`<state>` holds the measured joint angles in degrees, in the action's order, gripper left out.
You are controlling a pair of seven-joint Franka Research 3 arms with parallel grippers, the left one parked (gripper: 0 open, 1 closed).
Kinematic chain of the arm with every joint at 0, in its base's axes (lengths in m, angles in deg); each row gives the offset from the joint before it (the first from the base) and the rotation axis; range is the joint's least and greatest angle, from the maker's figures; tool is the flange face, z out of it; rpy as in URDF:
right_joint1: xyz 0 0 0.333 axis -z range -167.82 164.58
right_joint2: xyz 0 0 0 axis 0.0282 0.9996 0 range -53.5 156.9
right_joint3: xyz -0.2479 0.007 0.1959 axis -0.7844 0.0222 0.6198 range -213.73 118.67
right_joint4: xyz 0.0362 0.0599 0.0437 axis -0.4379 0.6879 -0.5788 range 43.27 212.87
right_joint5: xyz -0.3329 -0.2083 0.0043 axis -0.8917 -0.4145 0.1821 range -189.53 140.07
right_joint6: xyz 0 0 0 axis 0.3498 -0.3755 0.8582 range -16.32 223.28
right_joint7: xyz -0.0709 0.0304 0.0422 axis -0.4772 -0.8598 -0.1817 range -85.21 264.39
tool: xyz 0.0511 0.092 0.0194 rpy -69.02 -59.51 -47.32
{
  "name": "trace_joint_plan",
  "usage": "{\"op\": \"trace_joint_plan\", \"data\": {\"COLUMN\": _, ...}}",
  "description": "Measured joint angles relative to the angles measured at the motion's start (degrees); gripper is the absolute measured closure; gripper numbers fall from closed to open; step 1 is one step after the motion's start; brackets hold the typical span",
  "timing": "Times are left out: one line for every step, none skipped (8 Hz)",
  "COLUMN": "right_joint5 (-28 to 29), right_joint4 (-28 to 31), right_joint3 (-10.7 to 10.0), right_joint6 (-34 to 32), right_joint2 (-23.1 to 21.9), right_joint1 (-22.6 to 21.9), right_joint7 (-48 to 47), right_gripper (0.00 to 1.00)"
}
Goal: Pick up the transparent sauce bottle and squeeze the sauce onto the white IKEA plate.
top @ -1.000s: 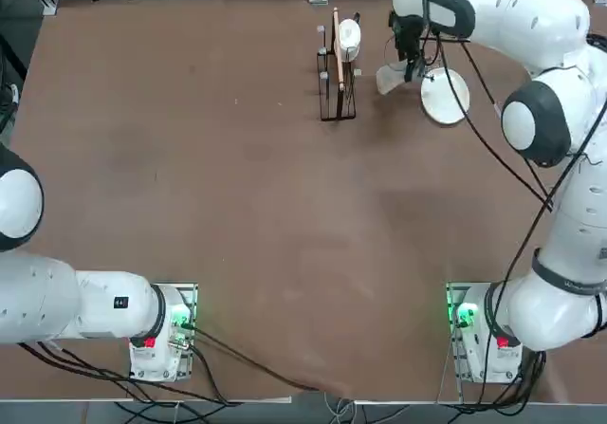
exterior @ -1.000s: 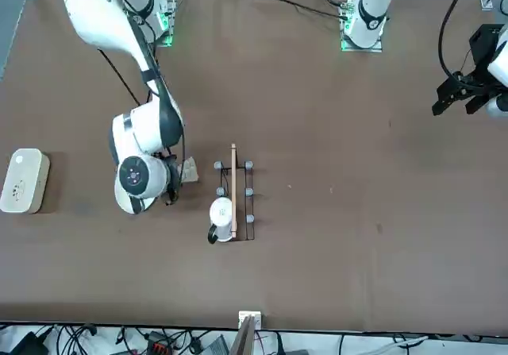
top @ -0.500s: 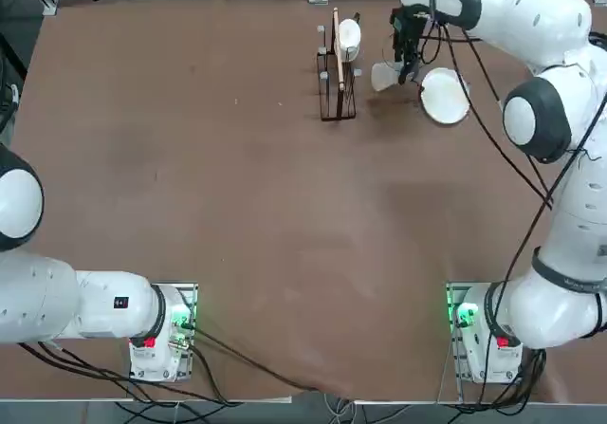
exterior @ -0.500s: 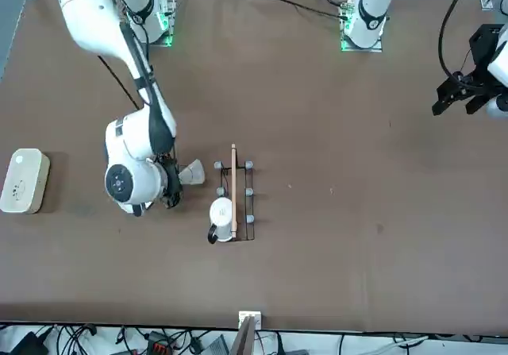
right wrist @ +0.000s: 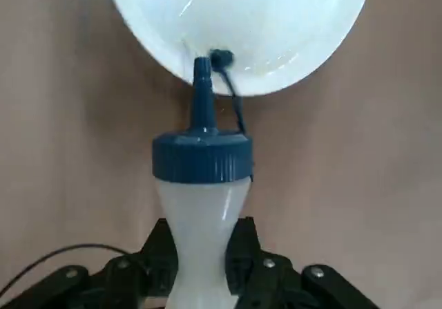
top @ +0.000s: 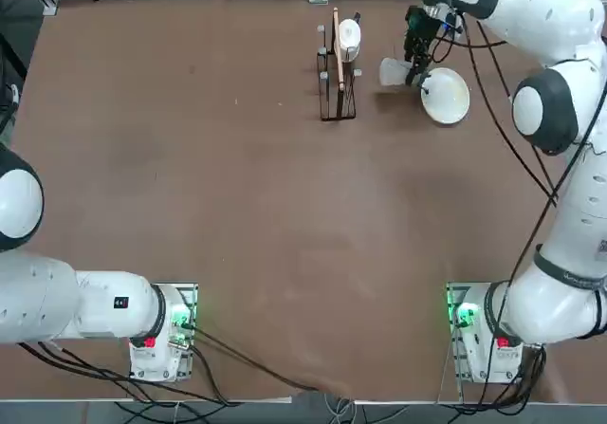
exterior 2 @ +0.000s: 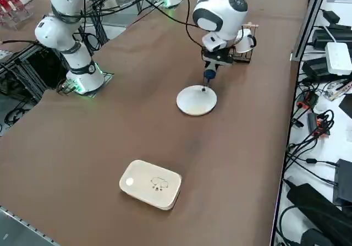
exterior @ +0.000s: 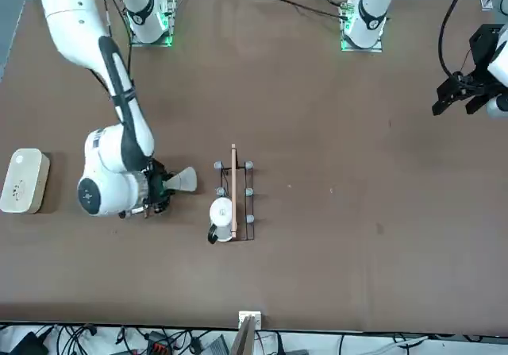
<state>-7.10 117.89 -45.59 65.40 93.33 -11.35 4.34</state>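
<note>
Jaws (right wrist: pixel 202 262) still clamped on sauce bottle (right wrist: pixel 202 216) — bottle now tilted nozzle-down, near plate (right wrist: pixel 252 25).

White plate beside the pincer (top: pixel 416 70).White plate (top: pixel 446 98) just beside pincer (top: pixel 413 71)

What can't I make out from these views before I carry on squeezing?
- Fluid level in the sauce bottle: right wrist view, the jaws cover its waist and the picture's edge cuts off its base.
- Far part of the plate: right wrist view, cut off by the edge.
- Nozzle opening: top view, the right arm hides it.
</note>
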Motion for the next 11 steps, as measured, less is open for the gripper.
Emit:
{"op": "trace_joint_plan", "data": {"right_joint5": 1.78, "right_joint4": 0.58, "right_joint3": 0.00, "right_joint6": 0.16, "right_joint2": 0.01, "right_joint1": 0.59, "right_joint7": 1.18, "right_gripper": 0.63}}
{"op": "trace_joint_plan", "data": {"right_joint5": 2.61, "right_joint4": 0.83, "right_joint3": 0.01, "right_joint6": 0.20, "right_joint2": 0.00, "right_joint1": 1.23, "right_joint7": 2.05, "right_gripper": 0.63}}
{"op": "trace_joint_plan", "data": {"right_joint5": 2.94, "right_joint4": 0.85, "right_joint3": 0.00, "right_joint6": 0.20, "right_joint2": 0.00, "right_joint1": 2.01, "right_joint7": 2.53, "right_gripper": 0.63}}
{"op": "trace_joint_plan", "data": {"right_joint5": 3.68, "right_joint4": 0.86, "right_joint3": 0.00, "right_joint6": 0.20, "right_joint2": 0.00, "right_joint1": 2.96, "right_joint7": 3.49, "right_gripper": 0.63}}
{"op": "trace_joint_plan", "data": {"right_joint5": 4.47, "right_joint4": 0.87, "right_joint3": 0.00, "right_joint6": 0.18, "right_joint2": 0.00, "right_joint1": 4.02, "right_joint7": 5.08, "right_gripper": 0.63}}
{"op": "trace_joint_plan", "data": {"right_joint5": 5.25, "right_joint4": 0.90, "right_joint3": 0.00, "right_joint6": 0.17, "right_joint2": 0.00, "right_joint1": 5.10, "right_joint7": 6.62, "right_gripper": 0.63}}
{"op": "trace_joint_plan", "data": {"right_joint5": 6.32, "right_joint4": 0.95, "right_joint3": -0.02, "right_joint6": 0.15, "right_joint2": 0.00, "right_joint1": 6.22, "right_joint7": 8.29, "right_gripper": 0.63}}
{"op": "trace_joint_plan", "data": {"right_joint5": 7.66, "right_joint4": 0.97, "right_joint3": -0.03, "right_joint6": -0.54, "right_joint2": 0.00, "right_joint1": 7.64, "right_joint7": 10.34, "right_gripper": 0.63}}
{"op": "trace_joint_plan", "data": {"right_joint5": 9.36, "right_joint4": 0.97, "right_joint3": -0.04, "right_joint6": -2.32, "right_joint2": -0.01, "right_joint1": 9.42, "right_joint7": 12.88, "right_gripper": 0.63}}
{"op": "trace_joint_plan", "data": {"right_joint5": 10.50, "right_joint4": 0.97, "right_joint3": -0.03, "right_joint6": -4.39, "right_joint2": -0.07, "right_joint1": 11.13, "right_joint7": 15.41, "right_gripper": 0.63}}
{"op": "trace_joint_plan", "data": {"right_joint5": 10.98, "right_joint4": 0.97, "right_joint3": -0.02, "right_joint6": -6.15, "right_joint2": -0.16, "right_joint1": 12.36, "right_joint7": 17.18, "right_gripper": 0.63}}
